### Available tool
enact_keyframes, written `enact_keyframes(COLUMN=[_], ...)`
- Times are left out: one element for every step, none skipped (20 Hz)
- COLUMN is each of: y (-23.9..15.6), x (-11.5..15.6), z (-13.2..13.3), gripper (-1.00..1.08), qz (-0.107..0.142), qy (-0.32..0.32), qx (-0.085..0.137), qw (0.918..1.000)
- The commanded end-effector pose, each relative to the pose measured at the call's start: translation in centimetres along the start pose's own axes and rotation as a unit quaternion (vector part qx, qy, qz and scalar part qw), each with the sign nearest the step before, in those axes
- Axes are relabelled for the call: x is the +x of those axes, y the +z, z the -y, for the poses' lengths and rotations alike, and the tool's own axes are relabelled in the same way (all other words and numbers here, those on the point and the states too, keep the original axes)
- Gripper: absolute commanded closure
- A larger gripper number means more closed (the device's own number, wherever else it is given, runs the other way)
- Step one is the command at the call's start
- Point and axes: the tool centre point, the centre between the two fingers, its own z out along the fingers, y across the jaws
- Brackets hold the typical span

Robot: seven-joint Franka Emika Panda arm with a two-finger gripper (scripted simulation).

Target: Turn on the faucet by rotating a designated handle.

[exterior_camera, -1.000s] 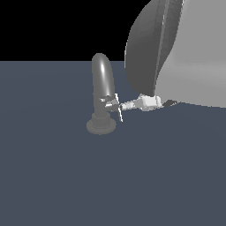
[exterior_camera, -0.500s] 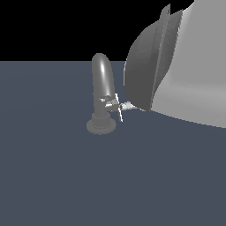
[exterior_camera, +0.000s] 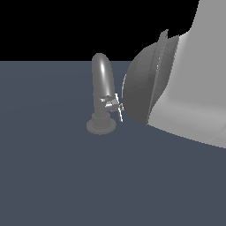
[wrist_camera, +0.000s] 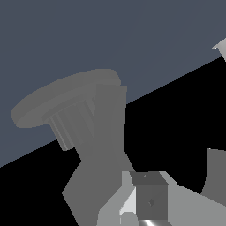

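Note:
The grey glossy faucet [exterior_camera: 102, 84] stands on its round stepped base [exterior_camera: 101, 126] in the middle of the exterior view. The small silvery handle [exterior_camera: 114, 106] juts from its lower stem toward the exterior view's right and ends in a bright white tip [exterior_camera: 120, 114]. The big white arm [exterior_camera: 185, 88] reaches almost to that tip and hides my gripper. In the wrist view the faucet's base [wrist_camera: 66, 101] and stem [wrist_camera: 108, 132] are close, with a grey blocky piece [wrist_camera: 150, 201] of the handle right in front. No finger shows clearly.
The faucet stands on a flat dark blue-grey floor [exterior_camera: 53, 176]. The arm's large dark and white links fill the exterior view's right side. Black background lies beyond the floor's far edge.
The arm has swung toward the exterior view's left, closer to the faucet. It now covers the gripper that showed beside the handle a second ago. The handle looks about the same.

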Motion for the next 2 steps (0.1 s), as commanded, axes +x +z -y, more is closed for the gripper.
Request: enact_keyframes(y=[0.98, 0.98], x=[5.79, 5.79], z=[2.84, 2.84], gripper=[1.08, 1.08], qz=[0.01, 0.01], qy=[0.042, 0.042], qx=[0.028, 0.028], qw=[0.9987, 0.9987])
